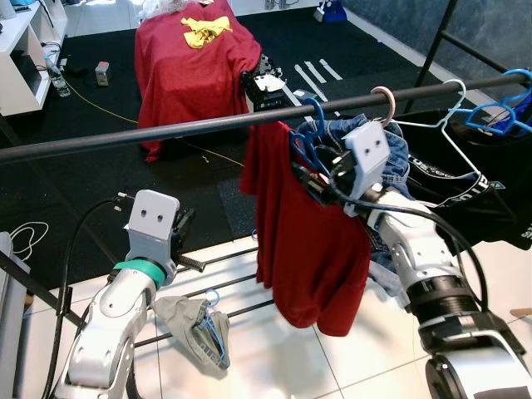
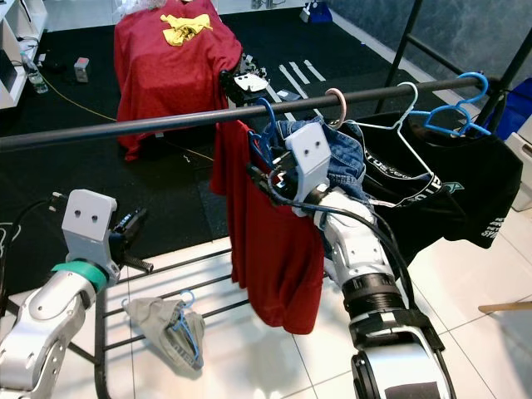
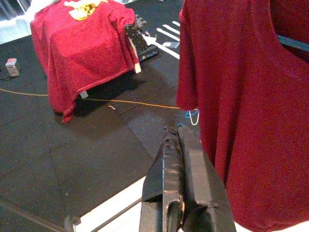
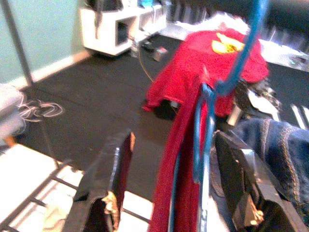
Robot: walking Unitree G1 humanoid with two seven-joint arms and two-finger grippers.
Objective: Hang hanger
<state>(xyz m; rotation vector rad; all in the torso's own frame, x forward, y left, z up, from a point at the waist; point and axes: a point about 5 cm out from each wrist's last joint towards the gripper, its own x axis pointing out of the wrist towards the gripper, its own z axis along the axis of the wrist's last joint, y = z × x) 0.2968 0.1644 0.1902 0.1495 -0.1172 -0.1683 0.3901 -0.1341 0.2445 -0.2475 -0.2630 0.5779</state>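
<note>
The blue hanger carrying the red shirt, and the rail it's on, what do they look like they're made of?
Blue hanger: probably plastic-coated wire, being thin, bent and evenly glossy. Rail: likely metal tube with a matte dark finish, straight and round. Red shirt: soft knit fabric, draping in folds.

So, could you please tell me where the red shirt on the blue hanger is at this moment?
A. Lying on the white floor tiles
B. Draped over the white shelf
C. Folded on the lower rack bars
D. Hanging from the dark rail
D: the red shirt hangs on its blue hanger from the dark rail, with the open right gripper either side of the hanger.
</note>
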